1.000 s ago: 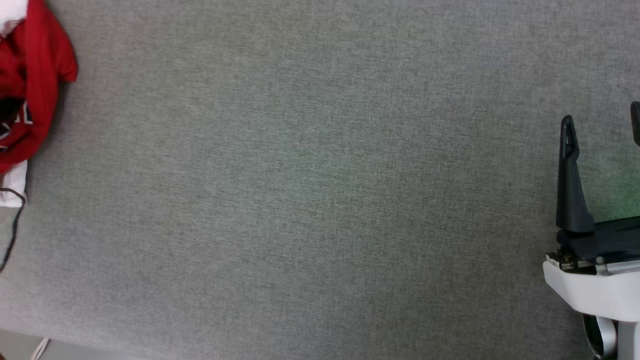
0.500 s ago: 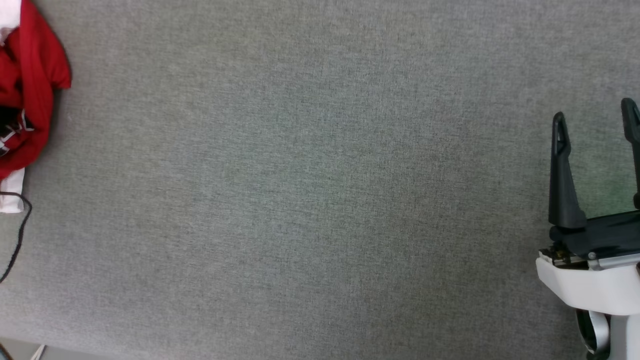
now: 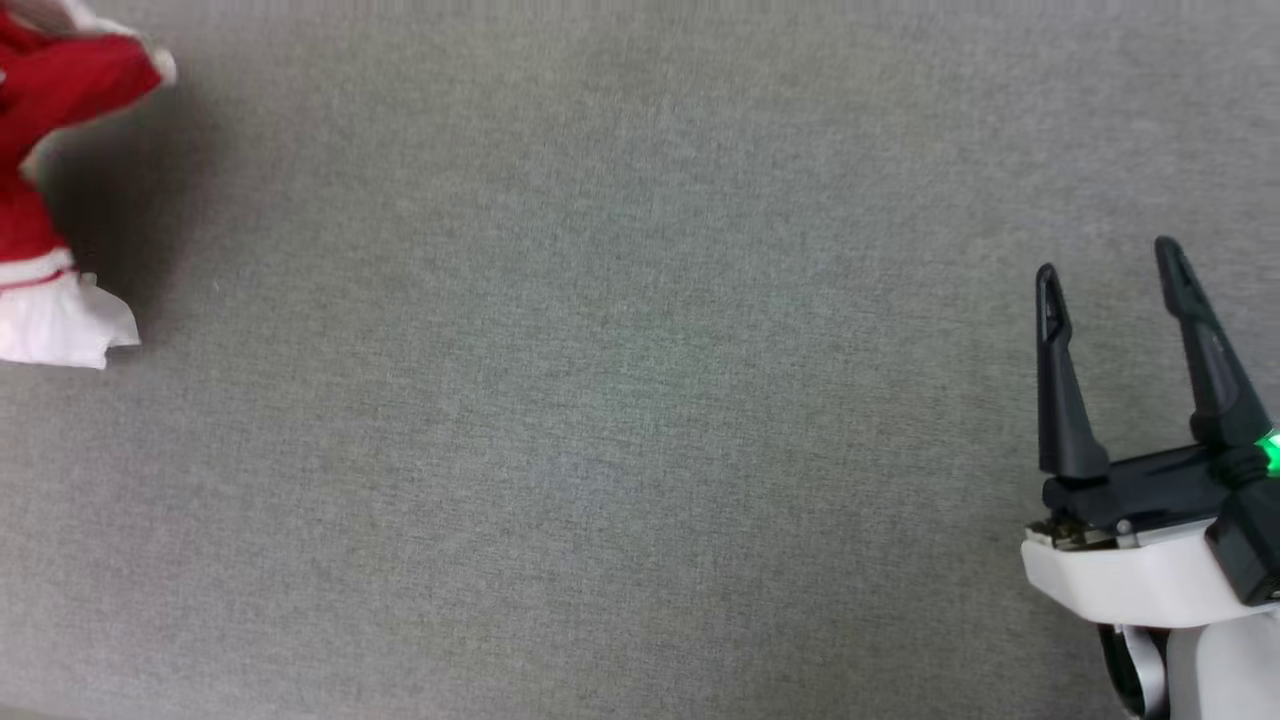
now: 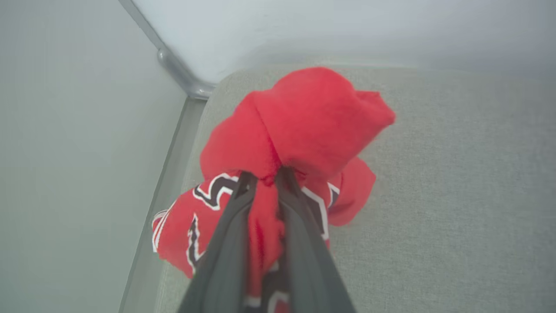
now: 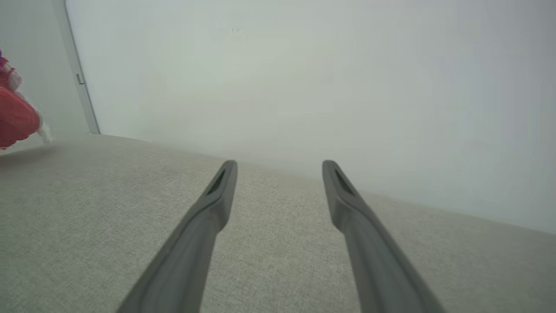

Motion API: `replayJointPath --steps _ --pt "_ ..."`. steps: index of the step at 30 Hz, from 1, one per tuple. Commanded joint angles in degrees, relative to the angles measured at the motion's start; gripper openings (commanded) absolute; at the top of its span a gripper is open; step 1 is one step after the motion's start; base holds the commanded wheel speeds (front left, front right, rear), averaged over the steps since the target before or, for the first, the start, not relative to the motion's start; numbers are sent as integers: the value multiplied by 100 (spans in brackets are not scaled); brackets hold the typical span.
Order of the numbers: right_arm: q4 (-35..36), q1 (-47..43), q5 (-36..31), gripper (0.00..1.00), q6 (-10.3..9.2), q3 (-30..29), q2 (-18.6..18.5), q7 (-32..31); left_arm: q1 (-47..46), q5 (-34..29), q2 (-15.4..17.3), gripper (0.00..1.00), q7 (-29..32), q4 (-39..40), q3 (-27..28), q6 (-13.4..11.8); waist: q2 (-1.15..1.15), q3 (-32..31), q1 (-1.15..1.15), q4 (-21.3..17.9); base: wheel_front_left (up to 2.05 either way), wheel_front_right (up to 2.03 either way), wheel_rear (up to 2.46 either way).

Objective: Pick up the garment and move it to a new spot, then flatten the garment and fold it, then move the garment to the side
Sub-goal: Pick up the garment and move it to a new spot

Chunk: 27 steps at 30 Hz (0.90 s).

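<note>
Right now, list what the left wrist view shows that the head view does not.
Left wrist view: the left end effector shut on a bunched fold of the garment, plus its black lettering and a wall corner. Head view: the right end effector, open over the grey surface, and some white cloth. Both: the red garment and that grey surface.

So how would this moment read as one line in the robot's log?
left claw: shut on garment, bunched | right claw: open, empty | below: grey fabric surface
</note>
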State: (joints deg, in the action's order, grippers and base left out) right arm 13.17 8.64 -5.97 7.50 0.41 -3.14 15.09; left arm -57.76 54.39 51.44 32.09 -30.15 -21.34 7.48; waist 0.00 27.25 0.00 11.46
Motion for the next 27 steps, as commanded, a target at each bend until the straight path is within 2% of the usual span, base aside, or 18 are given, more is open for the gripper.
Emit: replayJointPath --steps 1,8,15,20,27 --pt "-72 -110 64 100 -2 27 27 12 -169 -103 21 0 -18 344 -111 -16 0 -272 0 -107 0 0 0" --pt "-258 -185 334 100 -2 45 30 12 -554 -306 8 0 190 1226 -454 -16 0 -601 0 -351 0 0 0" --pt "-414 -225 640 100 -2 87 32 12 -1032 -440 -188 0 494 2006 -905 -16 0 -934 0 -865 0 0 0" --pt "-500 -292 833 100 -2 101 34 11 -1331 -411 -466 0 624 2437 -1317 -17 0 -1106 0 -1265 0 0 0" --pt "-558 -365 997 100 -2 88 33 12 -1494 -358 -1073 0 588 2820 -1953 -16 0 -1146 0 -1718 0 0 0"
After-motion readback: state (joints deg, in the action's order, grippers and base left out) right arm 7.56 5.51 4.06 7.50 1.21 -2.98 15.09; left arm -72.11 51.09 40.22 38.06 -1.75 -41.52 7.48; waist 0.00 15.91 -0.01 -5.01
